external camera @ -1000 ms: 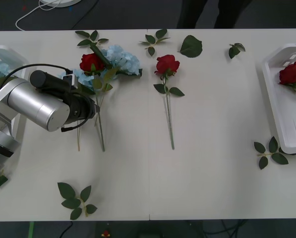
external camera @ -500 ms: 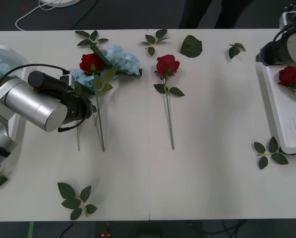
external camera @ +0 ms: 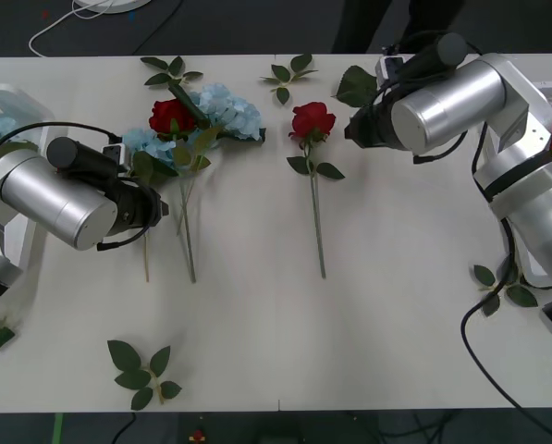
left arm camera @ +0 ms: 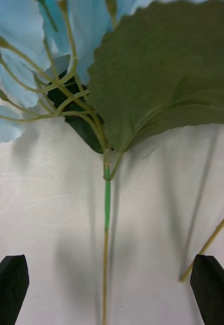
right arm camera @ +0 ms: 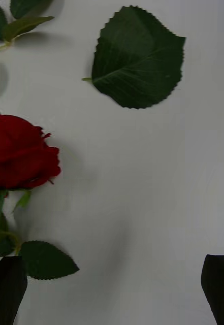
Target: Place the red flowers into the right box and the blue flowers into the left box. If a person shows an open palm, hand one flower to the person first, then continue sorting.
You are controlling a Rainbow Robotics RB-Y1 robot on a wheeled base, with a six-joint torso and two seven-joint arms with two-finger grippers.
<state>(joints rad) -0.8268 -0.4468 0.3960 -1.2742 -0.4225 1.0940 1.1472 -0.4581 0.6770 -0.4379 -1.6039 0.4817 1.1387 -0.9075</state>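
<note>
Over the worktop [external camera: 396,305], left gripper [left arm camera: 109,289]: fingers apart, straddling a blue flower's stem [left arm camera: 107,203].
Right gripper [right arm camera: 112,287]: fingers spread, just beside the middle red rose [external camera: 312,120].
Front view alone: a rose and blue heads [external camera: 225,109] lying left of that rose.
Change: right arm has swung in from the right box.

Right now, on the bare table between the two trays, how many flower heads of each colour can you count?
Red roses: 2
Blue clusters: 2
Total: 4
</note>
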